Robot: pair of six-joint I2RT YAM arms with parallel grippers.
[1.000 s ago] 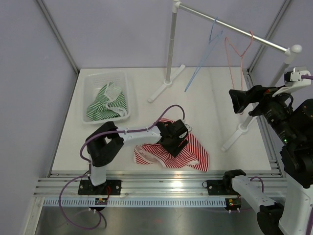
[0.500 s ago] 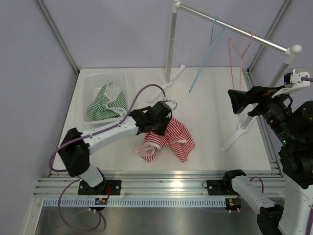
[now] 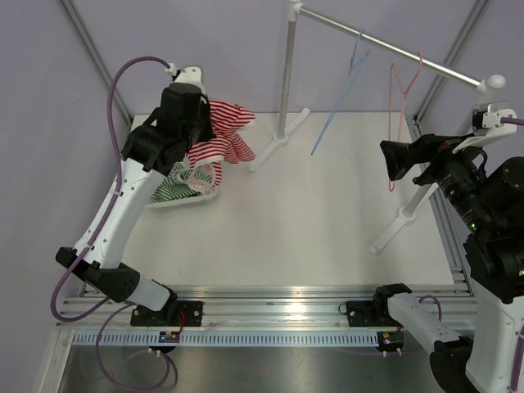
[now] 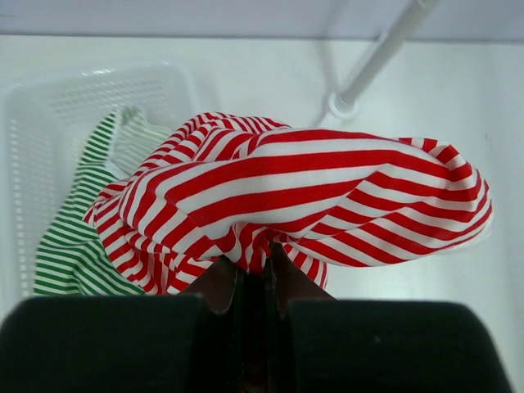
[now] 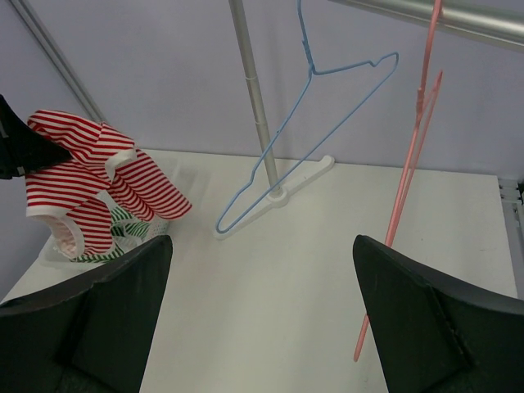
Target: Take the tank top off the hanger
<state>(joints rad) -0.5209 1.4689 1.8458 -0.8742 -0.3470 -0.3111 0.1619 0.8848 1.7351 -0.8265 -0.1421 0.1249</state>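
The left gripper [image 4: 254, 274] is clamped on a bunched fold of the soft red-and-white striped tank top [image 4: 303, 184]. Beneath it sits a white perforated plastic basket [image 4: 49, 106] holding a green-striped garment [image 4: 74, 246]. The right gripper [image 5: 262, 303] stands wide apart; ahead of it hang a thin wire blue hanger [image 5: 311, 72] and a pink hanger [image 5: 407, 168].

White desk [image 3: 311, 221] carries a mesh basket [image 4: 57, 106] upper left, one rack foot [image 3: 278, 141] top centre, a second rack foot [image 3: 397, 223] at right.

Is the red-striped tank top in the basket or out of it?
Out: the tank top hangs bunched from the shut left end effector above the basket, which holds a green-striped top.
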